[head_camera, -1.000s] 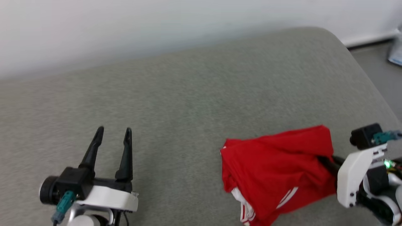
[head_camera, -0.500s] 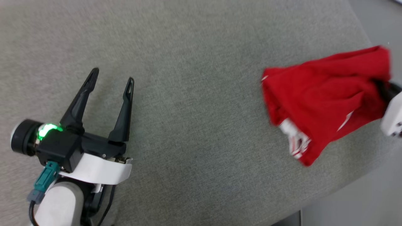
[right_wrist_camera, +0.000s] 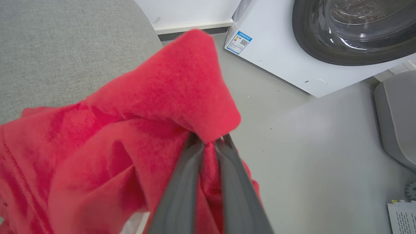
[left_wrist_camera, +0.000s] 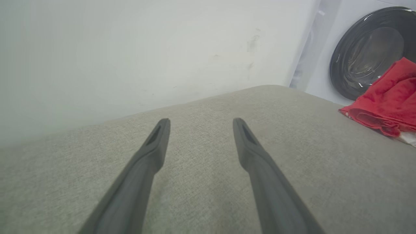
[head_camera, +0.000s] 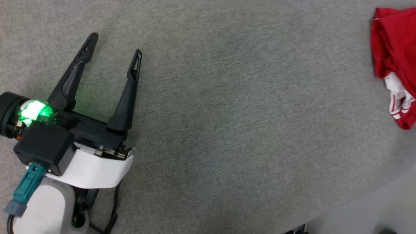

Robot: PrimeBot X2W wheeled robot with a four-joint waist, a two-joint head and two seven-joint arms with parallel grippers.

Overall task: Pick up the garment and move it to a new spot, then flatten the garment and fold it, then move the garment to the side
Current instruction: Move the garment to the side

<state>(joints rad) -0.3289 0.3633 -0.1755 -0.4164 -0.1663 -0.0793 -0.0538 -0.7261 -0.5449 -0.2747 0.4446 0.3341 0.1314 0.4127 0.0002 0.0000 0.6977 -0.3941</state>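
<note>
Right gripper (right_wrist_camera: 209, 142) stays clamped on bunched red shirt (right_wrist_camera: 107, 143); head camera has swung down; left gripper (head_camera: 115, 43) wide, empty. Relocation underway.

The black left gripper (head_camera: 115, 43) is hovering over the near left of the grey woven-fabric padded surface (head_camera: 243, 113), well apart from the red jersey garment (head_camera: 390, 42), which is hanging at its far right edge from the jaws of the right gripper (right_wrist_camera: 210, 139), perhaps brushing it. A white front-loading washing machine (right_wrist_camera: 276, 55) is standing beyond.
</note>
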